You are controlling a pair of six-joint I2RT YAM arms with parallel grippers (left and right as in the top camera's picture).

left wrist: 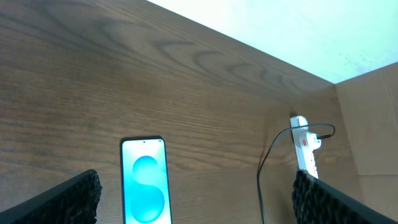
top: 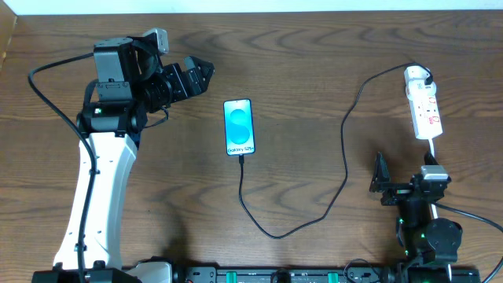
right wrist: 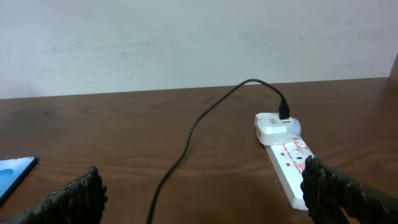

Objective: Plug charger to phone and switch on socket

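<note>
Wood-grain surface (top: 314, 47) carries every task item, and both of my arms stand at its near edge.

1. Charger (top: 346, 157): the black cable runs from the adapter, loops toward my bases, and ends at the phone's near short edge. The tip meets that edge. I cannot tell from these views whether it is fully seated.
2. Socket (top: 425, 108): the white strip lies on my right side. Its long axis runs away from me, with the white plug adapter (top: 416, 76) at the far end. Red marks sit on its top face; I cannot tell which one is the switch.
3. Phone (top: 239, 127): it lies flat, screen up, between my two arms, with its long axis also running away from me.

End effector state:
- Left end effector (left wrist: 196, 180): spread wide, holding nothing, set just left of the phone and well apart from the socket.
- Right end effector (right wrist: 202, 180): spread wide, holding nothing. The socket's near end lies just ahead of it, beside my right finger.

Judgement: with the plug apparently at the phone, the remaining step is the switch. The right arm is the nearer one. The approach runs forward and slightly right, along the strip's long axis.
</note>
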